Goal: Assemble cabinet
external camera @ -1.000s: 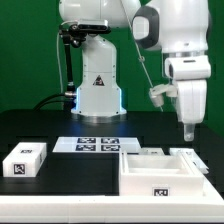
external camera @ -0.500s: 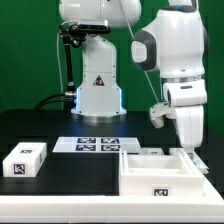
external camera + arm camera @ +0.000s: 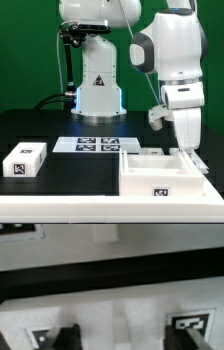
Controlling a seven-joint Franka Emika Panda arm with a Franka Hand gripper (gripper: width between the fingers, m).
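Observation:
The cabinet [image 3: 160, 172] is a large white box with a black tag on its front, standing at the exterior view's right. My gripper [image 3: 187, 146] hangs straight down behind the box's right part, with its fingertips at a separate white panel. In the wrist view the gripper [image 3: 125, 339] is open. Its two dark fingers [image 3: 66, 339] stand wide apart over a white tagged panel, and nothing is held between them. A small white tagged block [image 3: 24, 160] lies on the black table at the exterior view's left.
The marker board [image 3: 95, 145] lies flat on the table between the block and the cabinet. The robot's white base [image 3: 97, 90] stands behind it. A strip of black table [image 3: 100, 274] shows between two white tagged surfaces in the wrist view.
The arm has come down, bringing the gripper lower behind the cabinet. The block and cabinet have not moved.

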